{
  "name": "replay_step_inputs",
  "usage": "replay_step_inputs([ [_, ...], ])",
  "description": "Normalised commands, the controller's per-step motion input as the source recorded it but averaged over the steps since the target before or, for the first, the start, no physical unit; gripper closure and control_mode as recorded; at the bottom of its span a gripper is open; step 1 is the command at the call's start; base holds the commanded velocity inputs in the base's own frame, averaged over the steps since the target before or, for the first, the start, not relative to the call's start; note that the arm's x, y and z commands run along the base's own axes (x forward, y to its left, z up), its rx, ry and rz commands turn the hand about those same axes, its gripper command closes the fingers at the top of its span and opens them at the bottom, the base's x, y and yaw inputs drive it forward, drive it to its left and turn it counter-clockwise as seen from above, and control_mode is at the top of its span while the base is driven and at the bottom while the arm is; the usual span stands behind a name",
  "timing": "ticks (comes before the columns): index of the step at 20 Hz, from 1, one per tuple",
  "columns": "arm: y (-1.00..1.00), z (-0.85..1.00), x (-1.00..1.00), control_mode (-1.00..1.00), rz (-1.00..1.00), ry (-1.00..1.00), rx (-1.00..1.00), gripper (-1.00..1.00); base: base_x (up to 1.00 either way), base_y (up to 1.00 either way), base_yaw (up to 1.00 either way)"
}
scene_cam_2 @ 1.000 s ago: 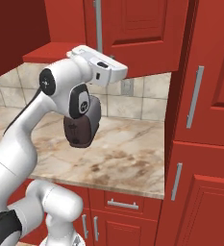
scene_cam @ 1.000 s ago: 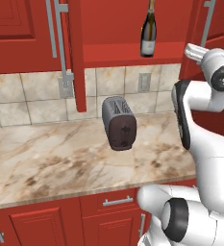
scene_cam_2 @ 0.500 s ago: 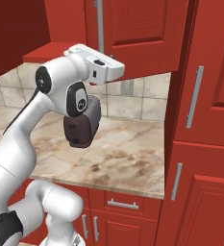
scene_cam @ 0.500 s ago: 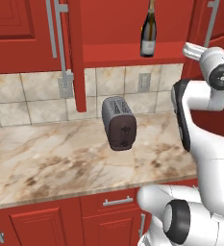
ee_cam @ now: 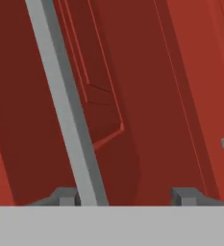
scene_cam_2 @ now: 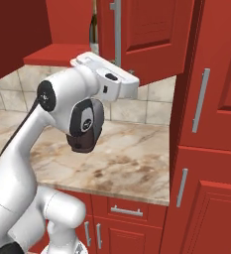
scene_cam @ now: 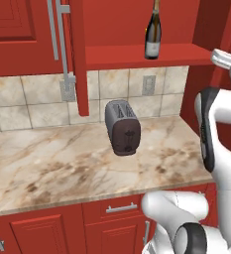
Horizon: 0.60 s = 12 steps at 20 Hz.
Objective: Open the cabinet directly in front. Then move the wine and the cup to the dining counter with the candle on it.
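My gripper (ee_cam: 125,197) has its fingertips apart and clamped on nothing. In the hand view the silver bar handle (ee_cam: 65,105) of the cabinet's right door (scene_cam_2: 156,34) slants up from the bottom edge, just inside one fingertip and well off from the other. That offset is my first worry. If I close from here, the near finger would meet the bar first and nudge it instead of squeezing it evenly, so the grip could slide along the bar or slip off once I pull. The second worry is the swing. The arm sits tight against this door in the right base view, and a pull along the wrong arc could drive the door into my own wrist or jam it. I can't tell from these views how far that door already stands out. As for contents, the cabinet (scene_cam: 18,30) has its left door swung out, which bares the red inner shelf (scene_cam: 117,55). The wine (scene_cam: 153,32) stands upright on it, near the shelf's front edge and about midway along the part I can see. A tall bottle that close to the edge would tip easily with a careless reach, and the toaster (scene_cam: 123,127) sits on the worktop (scene_cam: 62,168) below it. The right door leaves the shelf's right end in view, and I see nothing else on it.
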Motion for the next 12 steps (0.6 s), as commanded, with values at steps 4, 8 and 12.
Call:
replay_step_inputs([
  [4,0.95,-0.11,-0.79,-1.0,0.03,0.02,-0.09,-1.0,0.0,0.0,0.0],
  [8,1.0,-0.1,-0.73,-1.0,0.08,0.01,-0.13,-1.0,0.0,0.0,0.0],
  [12,1.0,0.0,-0.78,-1.0,0.04,0.0,-0.12,-1.0,0.0,0.0,0.0],
])
